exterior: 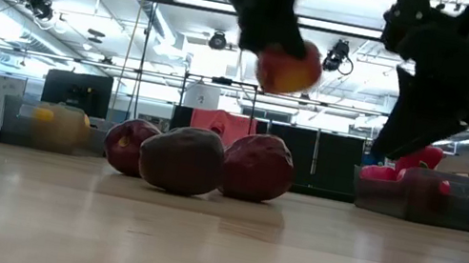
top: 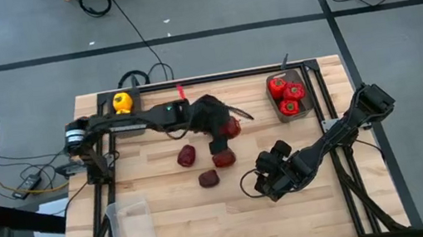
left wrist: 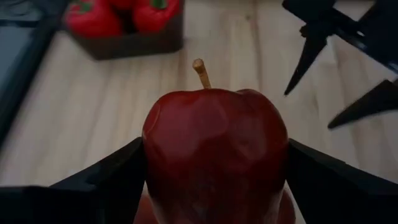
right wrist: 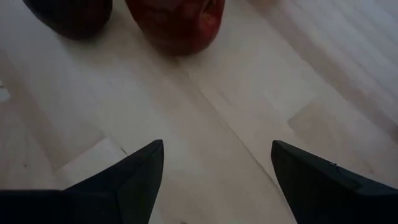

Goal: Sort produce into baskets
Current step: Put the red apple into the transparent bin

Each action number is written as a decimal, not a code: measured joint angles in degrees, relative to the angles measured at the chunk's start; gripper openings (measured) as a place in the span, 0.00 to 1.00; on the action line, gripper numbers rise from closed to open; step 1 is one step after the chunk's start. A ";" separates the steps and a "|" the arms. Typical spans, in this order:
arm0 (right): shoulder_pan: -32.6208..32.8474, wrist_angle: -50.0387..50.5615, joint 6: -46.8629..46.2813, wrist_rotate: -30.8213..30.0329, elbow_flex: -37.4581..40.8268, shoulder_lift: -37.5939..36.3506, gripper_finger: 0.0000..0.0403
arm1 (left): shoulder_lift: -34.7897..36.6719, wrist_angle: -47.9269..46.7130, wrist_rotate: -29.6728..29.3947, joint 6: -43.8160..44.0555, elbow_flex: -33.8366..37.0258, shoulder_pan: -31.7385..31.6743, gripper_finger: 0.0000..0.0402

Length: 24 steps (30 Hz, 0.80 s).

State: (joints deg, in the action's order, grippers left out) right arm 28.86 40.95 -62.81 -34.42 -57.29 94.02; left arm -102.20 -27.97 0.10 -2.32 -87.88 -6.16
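Note:
My left gripper is shut on a dark red apple-like fruit with a tan stem, held high above the table. Three maroon fruits rest on the wood below it. A dark basket at the far right holds red peppers. A dark basket at the far left holds a yellow pepper. A clear basket stands at the near left. My right gripper hangs open over bare wood, right of the fruits. My left gripper pinches the fruit between its two fingers, on two opposite sides of its round body. The fingers slant down from the table's left. The fruit is lifted clear of the table, its stem pointing away from the wrist.
Bare wood lies between the fruits and the red-pepper basket. Black frame rails run along the table's far and right edges. Cables lie beyond the left edge.

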 joint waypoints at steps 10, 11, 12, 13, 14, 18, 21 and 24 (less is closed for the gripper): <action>0.28 -20.64 5.00 3.98 8.76 0.04 0.76 | 11.80 -14.26 -21.26 13.58 0.04 15.93 0.85; 0.46 -22.15 6.13 4.10 9.05 0.04 0.76 | 12.69 -15.91 -24.71 15.84 0.04 18.24 0.85; 0.72 -23.27 7.30 3.87 9.19 0.04 0.76 | 13.50 -17.21 -28.34 18.34 0.04 20.47 0.85; 0.81 -24.67 8.66 3.48 9.21 0.04 0.76 | 14.33 -18.27 -31.83 21.12 0.04 23.00 0.85; 0.84 -25.92 10.22 2.94 9.19 0.04 0.76 | 15.05 -19.99 -35.88 24.31 0.22 25.69 0.85; 1.56 -30.00 15.11 1.14 9.08 0.02 0.75 | 17.12 -22.40 -50.49 40.12 5.03 36.64 0.85; 2.14 -32.16 17.97 0.85 9.08 0.00 0.74 | 17.25 -23.98 -58.17 53.64 9.95 44.41 0.85; 2.21 -33.40 19.58 1.32 9.06 0.00 0.72 | 16.88 -24.48 -59.84 63.17 14.40 50.99 0.85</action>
State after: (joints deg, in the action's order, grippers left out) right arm 31.07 7.55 -43.22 -33.10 -48.23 94.02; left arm -85.31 -52.44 -59.73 60.84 -73.47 44.83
